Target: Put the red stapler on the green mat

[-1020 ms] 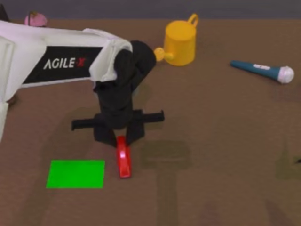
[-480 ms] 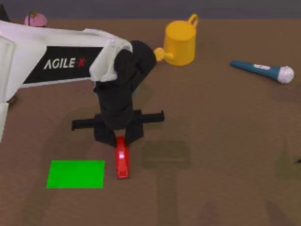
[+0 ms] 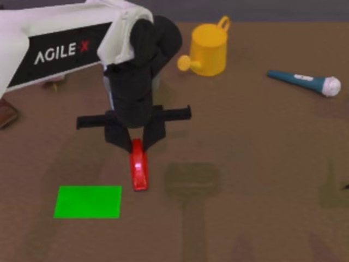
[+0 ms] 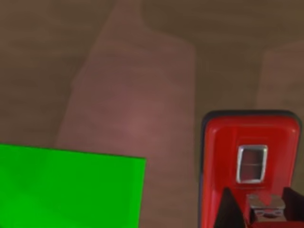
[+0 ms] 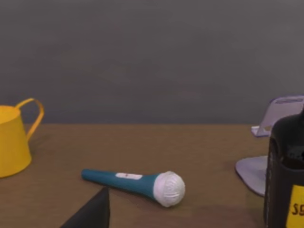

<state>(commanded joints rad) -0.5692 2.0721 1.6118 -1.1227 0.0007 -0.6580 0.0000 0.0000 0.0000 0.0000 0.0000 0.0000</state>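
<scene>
Near the table's front left, your left gripper (image 3: 137, 146) is clenched on the red stapler (image 3: 139, 172), its two dark fingers pinching the stapler's far end while the rest of the red bar sticks out toward the near edge. From the top view you cannot tell whether the stapler is touching the table. The green mat (image 3: 88, 201) lies flat just to the left of the stapler and slightly nearer the front edge (the two are apart, with a strip of brown table between them). Your left wrist view confirms this: stapler (image 4: 249, 166) between the fingertips (image 4: 230, 211), mat (image 4: 66, 187) off to one side. Farther back you see a yellow watering can (image 3: 210, 49) and, at right, a teal microphone (image 3: 304, 82). Your right arm is out of the top view; its wrist camera looks at the microphone (image 5: 135, 184).
</scene>
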